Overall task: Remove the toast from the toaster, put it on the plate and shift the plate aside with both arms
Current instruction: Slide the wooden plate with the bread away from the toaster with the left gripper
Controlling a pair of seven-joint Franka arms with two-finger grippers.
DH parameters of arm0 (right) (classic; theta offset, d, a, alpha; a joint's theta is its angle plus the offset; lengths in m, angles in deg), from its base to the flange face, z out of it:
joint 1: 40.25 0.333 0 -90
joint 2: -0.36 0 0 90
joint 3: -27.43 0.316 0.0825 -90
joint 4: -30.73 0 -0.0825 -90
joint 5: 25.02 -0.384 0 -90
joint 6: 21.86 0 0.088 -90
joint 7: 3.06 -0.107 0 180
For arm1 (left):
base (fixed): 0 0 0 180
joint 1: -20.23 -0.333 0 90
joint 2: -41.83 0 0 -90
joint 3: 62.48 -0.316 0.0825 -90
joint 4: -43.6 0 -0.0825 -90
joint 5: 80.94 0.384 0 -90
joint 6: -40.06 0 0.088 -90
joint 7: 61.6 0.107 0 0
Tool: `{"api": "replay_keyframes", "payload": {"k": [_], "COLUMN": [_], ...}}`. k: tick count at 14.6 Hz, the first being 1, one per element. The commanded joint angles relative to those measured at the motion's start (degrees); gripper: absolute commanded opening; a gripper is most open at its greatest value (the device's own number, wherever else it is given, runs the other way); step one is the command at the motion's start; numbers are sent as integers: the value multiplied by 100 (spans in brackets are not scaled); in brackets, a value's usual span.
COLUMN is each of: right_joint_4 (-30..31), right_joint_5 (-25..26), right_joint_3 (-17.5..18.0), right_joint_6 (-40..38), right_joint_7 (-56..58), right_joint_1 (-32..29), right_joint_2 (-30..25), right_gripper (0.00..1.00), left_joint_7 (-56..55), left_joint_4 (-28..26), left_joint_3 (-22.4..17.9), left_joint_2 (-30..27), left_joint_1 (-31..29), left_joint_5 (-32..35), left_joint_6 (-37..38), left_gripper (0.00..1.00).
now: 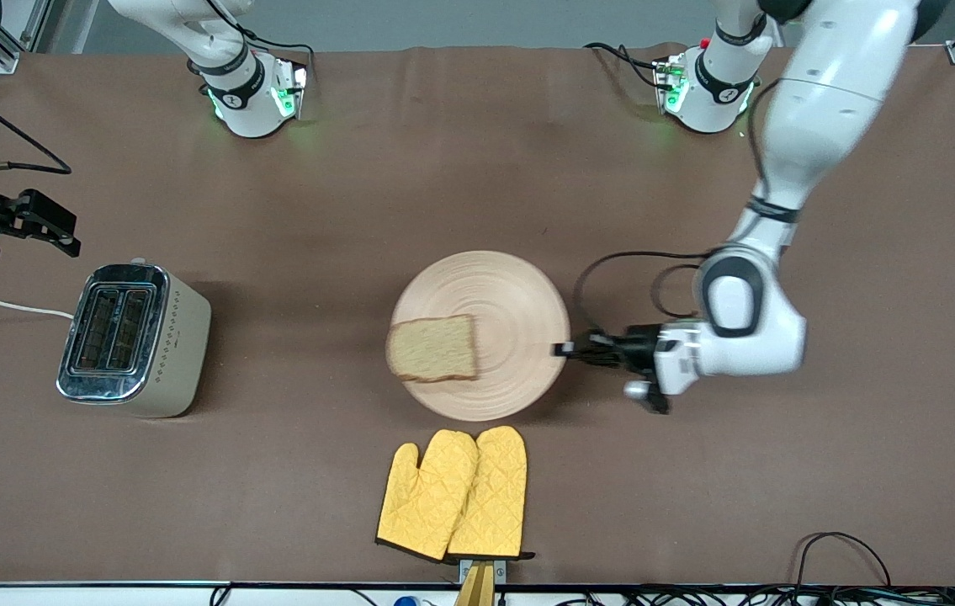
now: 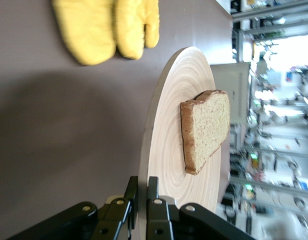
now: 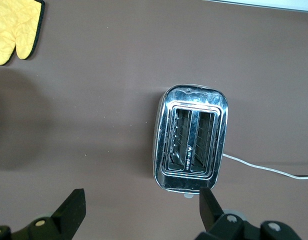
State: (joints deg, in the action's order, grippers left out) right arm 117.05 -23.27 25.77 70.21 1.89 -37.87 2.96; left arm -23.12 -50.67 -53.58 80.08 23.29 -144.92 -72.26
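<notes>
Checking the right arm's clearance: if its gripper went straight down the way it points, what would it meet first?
Probably the chrome-topped cream toaster, or the brown table just beside it; the open right gripper faces down there.

Chrome-topped cream toaster [image 1: 134, 339] at middle left of the front frame, two empty slots facing up, thin white cord [image 1: 2, 306] trailing off the left edge. Pair of yellow quilted oven mitts [image 1: 453, 493] at lower center, side by side and touching, cuffs toward the bottom edge. All on a brown table [image 1: 275, 471]; black cables [image 1: 843, 547] at lower right.
</notes>
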Motion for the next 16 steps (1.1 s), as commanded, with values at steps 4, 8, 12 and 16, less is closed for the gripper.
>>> {"api": "replay_keyframes", "payload": {"k": [4, 8, 12, 16], "right_joint_4": [-36, -44, -202, -203], "right_joint_5": [97, 18, 9, -88], "right_joint_3": [61, -202, -343, -537], "right_joint_6": [-146, -146, -163, -172], "right_joint_7": [-56, -56, 23, 243], "right_joint_1": [-71, -80, -71, 7], "right_joint_2": [-40, -23, 12, 12], "right_gripper": [100, 100, 100, 100], "left_joint_7": [766, 1381, 1548, 1496], "left_joint_4": [198, 602, 673, 900], "left_joint_3": [120, 111, 111, 85], "left_joint_2": [304, 885, 1018, 974], "left_joint_1": [-2465, -3416, -3796, -3796], "left_joint_5": [1228, 1852, 1942, 2300], "left_joint_6": [1248, 1476, 1582, 1591], "left_gripper": [3, 3, 5, 100]}}
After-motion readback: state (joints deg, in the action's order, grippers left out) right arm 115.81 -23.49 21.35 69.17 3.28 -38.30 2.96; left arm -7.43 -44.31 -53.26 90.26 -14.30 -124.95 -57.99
